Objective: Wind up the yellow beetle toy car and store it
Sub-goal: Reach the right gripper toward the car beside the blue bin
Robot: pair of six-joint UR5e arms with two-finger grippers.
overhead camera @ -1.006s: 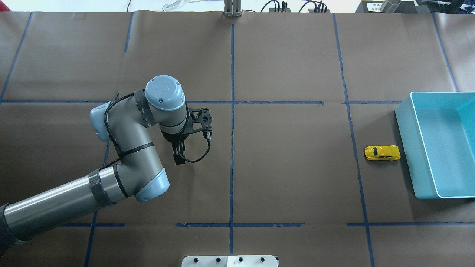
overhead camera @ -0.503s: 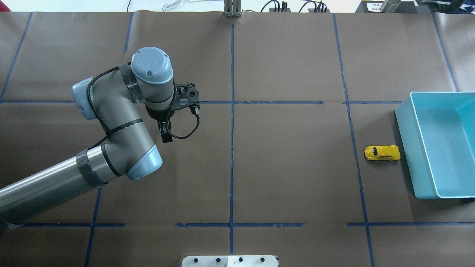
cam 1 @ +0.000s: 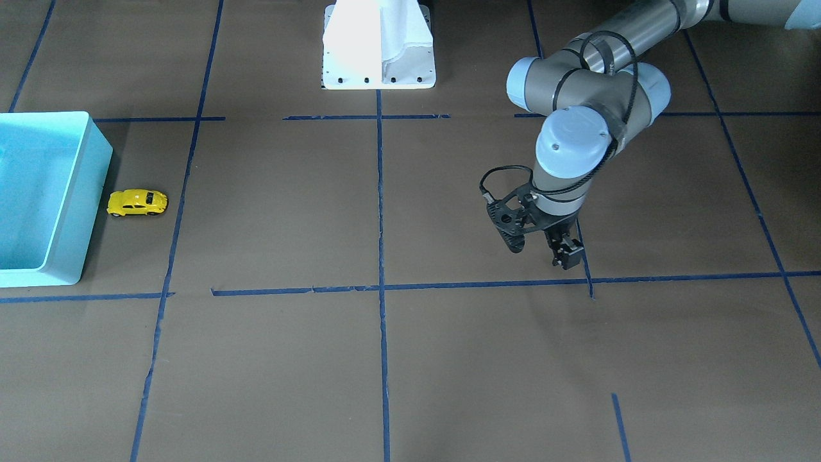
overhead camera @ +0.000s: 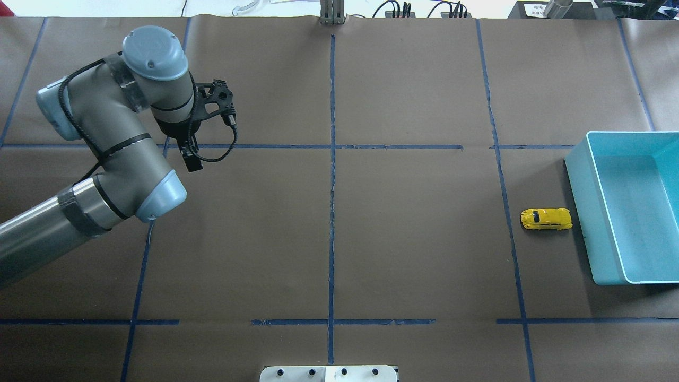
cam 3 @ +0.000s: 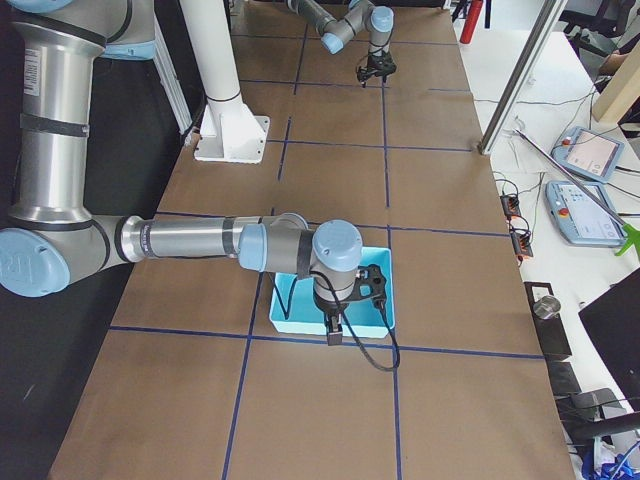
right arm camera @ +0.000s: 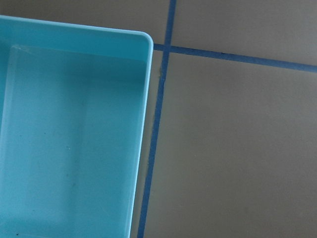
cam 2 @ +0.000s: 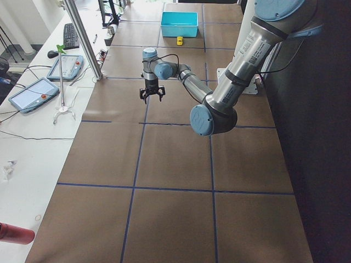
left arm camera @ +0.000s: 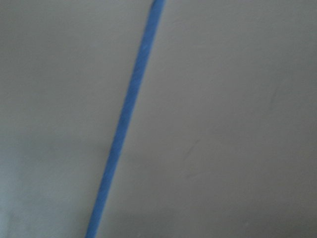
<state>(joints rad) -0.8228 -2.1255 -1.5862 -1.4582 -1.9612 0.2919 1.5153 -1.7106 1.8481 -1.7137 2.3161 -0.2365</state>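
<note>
The yellow beetle toy car (overhead camera: 546, 218) stands on its wheels on the brown table, just left of the light blue bin (overhead camera: 583, 223), apart from it. The front view shows the car (cam 1: 137, 203) beside the bin (cam 1: 90, 212). My left gripper (overhead camera: 192, 161) hangs far off at the table's left, fingers down; its fingers are wide open and hold nothing in the front view (cam 1: 566, 256). My right gripper (cam 3: 334, 335) shows only in the exterior right view, over the bin's outer end; I cannot tell whether it is open. The right wrist view shows a bin corner (right arm camera: 74, 124).
Blue tape lines (overhead camera: 332, 159) divide the brown table into squares. The white robot base (cam 1: 378, 45) sits at the table's robot-side edge. A metal post (overhead camera: 332, 13) stands at the far edge. Tablets (cam 2: 33, 93) lie on a side bench.
My left arm has swung away from the table's middle toward the far left, further from the car. The car and the bin have not moved.
</note>
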